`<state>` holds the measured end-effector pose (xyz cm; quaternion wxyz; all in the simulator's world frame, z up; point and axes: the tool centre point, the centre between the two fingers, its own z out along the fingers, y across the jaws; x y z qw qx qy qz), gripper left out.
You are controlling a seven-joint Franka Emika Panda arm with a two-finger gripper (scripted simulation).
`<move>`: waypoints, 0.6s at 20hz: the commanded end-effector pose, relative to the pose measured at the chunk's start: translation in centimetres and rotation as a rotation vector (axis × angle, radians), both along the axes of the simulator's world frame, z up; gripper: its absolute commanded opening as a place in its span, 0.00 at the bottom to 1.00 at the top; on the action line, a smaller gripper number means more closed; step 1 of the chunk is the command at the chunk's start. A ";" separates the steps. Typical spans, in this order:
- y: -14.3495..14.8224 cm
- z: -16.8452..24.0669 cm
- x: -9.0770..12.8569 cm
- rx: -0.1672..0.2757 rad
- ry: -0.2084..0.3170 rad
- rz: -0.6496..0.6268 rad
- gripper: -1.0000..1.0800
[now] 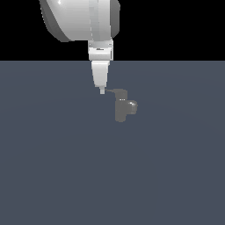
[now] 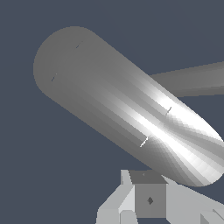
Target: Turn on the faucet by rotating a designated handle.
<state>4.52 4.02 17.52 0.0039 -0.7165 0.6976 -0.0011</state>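
In the exterior view the small dull-grey faucet stands upright on the dark floor, its stubby spout pointing to the exterior view's right. The thin handle runs from the body's top toward the exterior view's left. My gripper hangs straight down with its tip at the handle's pointed end, touching or almost touching it, and looks shut with nothing held. In the wrist view a large grey rounded bar of the faucet crosses the frame just beyond my gripper. I cannot tell which part of the faucet that bar is.
The flat dark blue-grey floor stretches all around the faucet. The bulky white arm hangs over the scene from above. A second thinner grey bar shows behind the large one in the wrist view.
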 end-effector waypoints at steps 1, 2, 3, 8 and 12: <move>-1.5 -0.2 -0.9 -0.004 0.006 -0.014 0.00; -1.7 -0.2 -1.2 -0.004 0.006 -0.014 0.00; -1.9 -0.2 -1.4 -0.004 0.006 -0.015 0.00; -2.8 -0.2 -2.9 -0.004 0.007 -0.015 0.00; -3.2 0.0 -2.7 -0.001 0.002 -0.004 0.00</move>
